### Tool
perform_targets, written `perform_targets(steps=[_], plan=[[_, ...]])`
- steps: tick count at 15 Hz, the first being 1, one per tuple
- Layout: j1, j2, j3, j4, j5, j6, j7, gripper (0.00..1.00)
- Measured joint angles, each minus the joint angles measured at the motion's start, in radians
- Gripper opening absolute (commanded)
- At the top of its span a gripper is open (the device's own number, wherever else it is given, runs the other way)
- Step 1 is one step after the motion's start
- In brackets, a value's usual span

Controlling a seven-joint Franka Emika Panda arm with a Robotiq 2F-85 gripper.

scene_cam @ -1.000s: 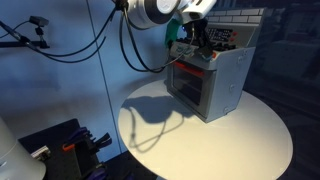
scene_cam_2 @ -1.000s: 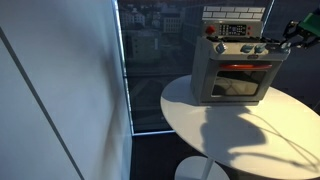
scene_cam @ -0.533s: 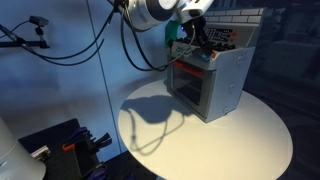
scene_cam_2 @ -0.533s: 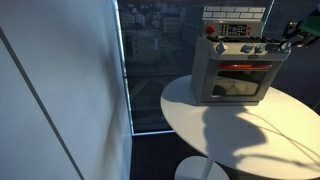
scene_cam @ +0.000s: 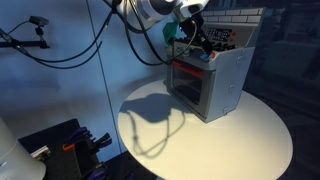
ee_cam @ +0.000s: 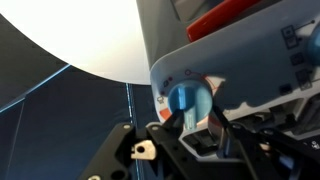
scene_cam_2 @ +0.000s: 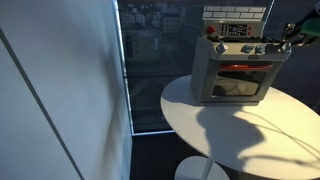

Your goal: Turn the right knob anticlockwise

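Knob: blue knob (ee_cam: 187,99) on toy oven (scene_cam_2: 237,68), front panel end.
Gripper: gripper (ee_cam: 192,122) clamped on the knob.
Oven: near round table (scene_cam: 250,135) edge.

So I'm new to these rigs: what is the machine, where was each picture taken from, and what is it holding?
It is a robot arm with a two-fingered hand, steered remotely by a person. Two pictures come from cameras standing outside the robot, looking at the same scene from different places. The third comes from a camera on the wrist, so it looks along the hand. On a round white table stands a toy oven with a red handle and a row of knobs above its door. In an exterior view the hand reaches the oven's top corner. The wrist view shows it shut on a blue knob, the fingers on either side of it. Which way it turns cannot be told.
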Motion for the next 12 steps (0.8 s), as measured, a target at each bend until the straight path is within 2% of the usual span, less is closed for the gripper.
perform_targets(steps=[6,7,9,10,11,12], plan=[[0.002,-0.034,-0.002,0.007,-0.140,-0.050,0.000,0.10],[0.002,-0.052,-0.005,0.006,-0.160,-0.070,0.000,0.15],[0.001,-0.087,-0.006,0.006,-0.179,-0.104,-0.003,0.12],[0.001,-0.100,-0.006,0.006,-0.179,-0.117,-0.005,0.22],[0.001,-0.110,-0.006,0.004,-0.179,-0.127,-0.006,0.37],[0.001,-0.120,-0.005,0.002,-0.179,-0.136,-0.007,0.40]])
